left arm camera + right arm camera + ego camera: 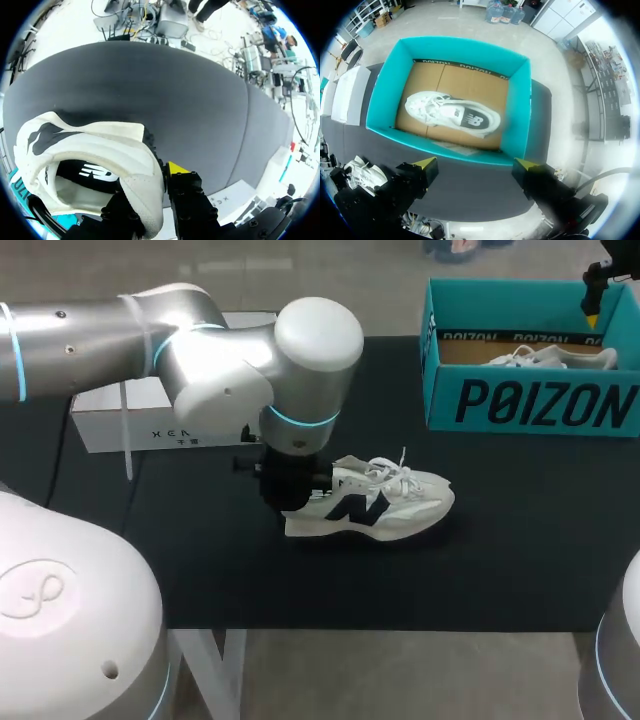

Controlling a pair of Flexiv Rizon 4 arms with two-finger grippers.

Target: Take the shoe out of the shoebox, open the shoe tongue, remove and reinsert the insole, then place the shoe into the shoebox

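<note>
White shoe's (375, 502) heel clenched in left hand (148, 183); right hand (476, 165) released above shoebox (518, 115).

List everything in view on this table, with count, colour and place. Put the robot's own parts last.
table: one, black top, under everything.
shoebox: one, teal, open, at the table's far right corner.
white shoe: one, white with a dark side logo, on its sole mid-table, toe toward the right.
second shoe: one, white, lying inside the shoebox on its brown floor.
white box: one, white, at the far left of the table, partly behind the left arm.
left gripper: one, black with yellow tips, clamped on the white shoe's heel.
right gripper: one, black with yellow tips, open, above the shoebox.
</note>
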